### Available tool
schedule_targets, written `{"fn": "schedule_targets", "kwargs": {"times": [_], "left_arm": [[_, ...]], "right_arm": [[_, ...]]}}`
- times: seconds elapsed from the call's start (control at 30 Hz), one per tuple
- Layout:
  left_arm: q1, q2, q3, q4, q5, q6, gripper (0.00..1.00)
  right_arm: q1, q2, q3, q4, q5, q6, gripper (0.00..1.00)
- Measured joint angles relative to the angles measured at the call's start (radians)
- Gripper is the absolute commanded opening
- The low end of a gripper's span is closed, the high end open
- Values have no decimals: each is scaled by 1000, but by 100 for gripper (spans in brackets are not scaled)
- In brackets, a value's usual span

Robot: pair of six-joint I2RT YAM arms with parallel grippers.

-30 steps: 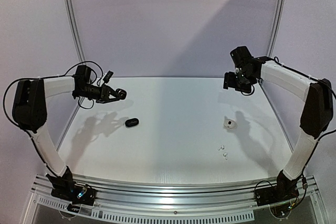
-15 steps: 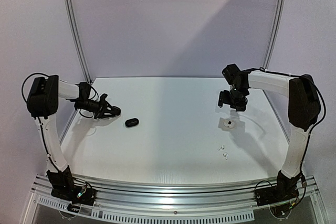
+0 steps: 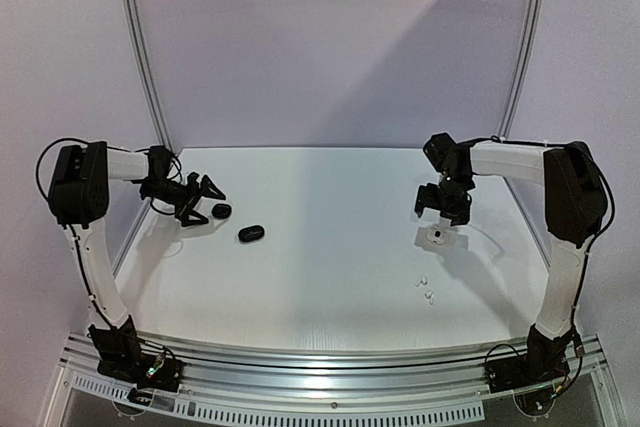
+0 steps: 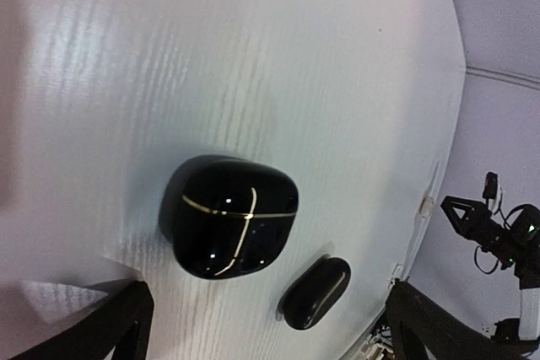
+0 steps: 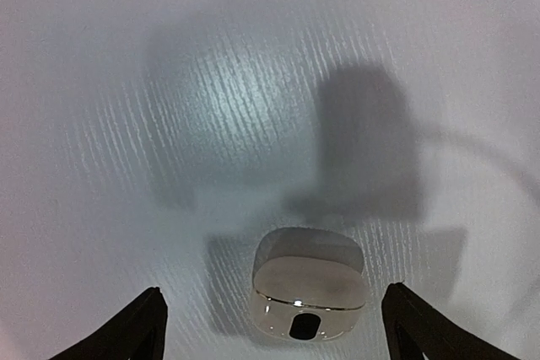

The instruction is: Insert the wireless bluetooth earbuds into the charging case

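Observation:
Two white earbuds [image 3: 422,282] [image 3: 431,296] lie loose on the table's right side. Behind them sits a white charging case [image 3: 437,236] [image 5: 310,292] with a dark oval on its front. My right gripper [image 3: 443,209] [image 5: 272,346] hovers over it, open, one finger on each side and not touching. On the left, my left gripper [image 3: 207,204] [image 4: 270,339] stands open beside a glossy black case [image 3: 222,210] [image 4: 232,227] with a gold seam, which lies free on the table. A second black case [image 3: 251,233] [image 4: 315,292] lies just beyond it.
The white table [image 3: 330,197] is bounded by a metal frame rail [image 3: 330,359] at the near edge and upright posts [image 3: 140,57] at the back corners. The left gripper works close to the table's left edge.
My left gripper has come down to the table and opened, leaving the black case it carried next to the other one. My right gripper has lowered over the white case.

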Motion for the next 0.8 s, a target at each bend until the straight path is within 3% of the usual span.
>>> {"fn": "schedule_targets", "kwargs": {"times": [0.23, 0.43, 0.57, 0.8], "left_arm": [[0, -52, -3, -67, -192, -27, 99], [1, -66, -3, -105, -245, -40, 99], [1, -71, -3, -119, -267, -44, 99], [1, -105, -3, -150, -307, -58, 99]], "right_arm": [[0, 0, -50, -11, 4, 22, 86], [0, 0, -79, 0, 3, 40, 83], [-1, 6, -100, 31, -9, 49, 69], [-6, 25, -116, 64, -22, 56, 36]]}}
